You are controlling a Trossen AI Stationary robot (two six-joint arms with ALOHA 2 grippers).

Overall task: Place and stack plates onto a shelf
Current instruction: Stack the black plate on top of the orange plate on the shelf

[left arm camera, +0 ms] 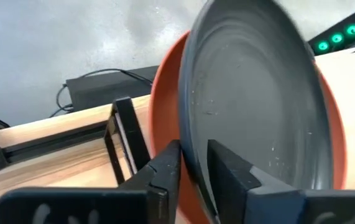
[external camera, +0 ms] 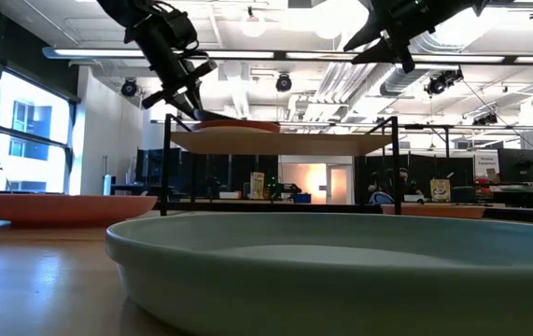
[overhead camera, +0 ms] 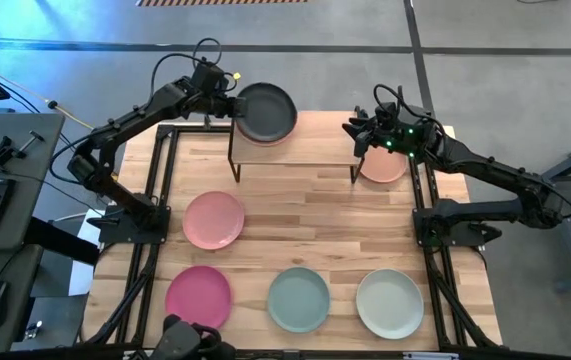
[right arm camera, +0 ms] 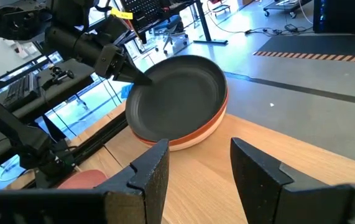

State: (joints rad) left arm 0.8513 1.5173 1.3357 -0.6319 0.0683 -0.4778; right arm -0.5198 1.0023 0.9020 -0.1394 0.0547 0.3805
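The shelf (overhead camera: 295,150) stands along the desk's far edge. On its left end a charcoal plate (overhead camera: 265,111) lies tilted on a terracotta plate (left arm camera: 165,106). A peach plate (overhead camera: 383,166) lies beside its right end. Pink (overhead camera: 214,219) sits mid-left; magenta (overhead camera: 199,297), teal (overhead camera: 299,299) and off-white (overhead camera: 390,303) line the near edge.

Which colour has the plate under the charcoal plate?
Terracotta, clearest in the left wrist view.
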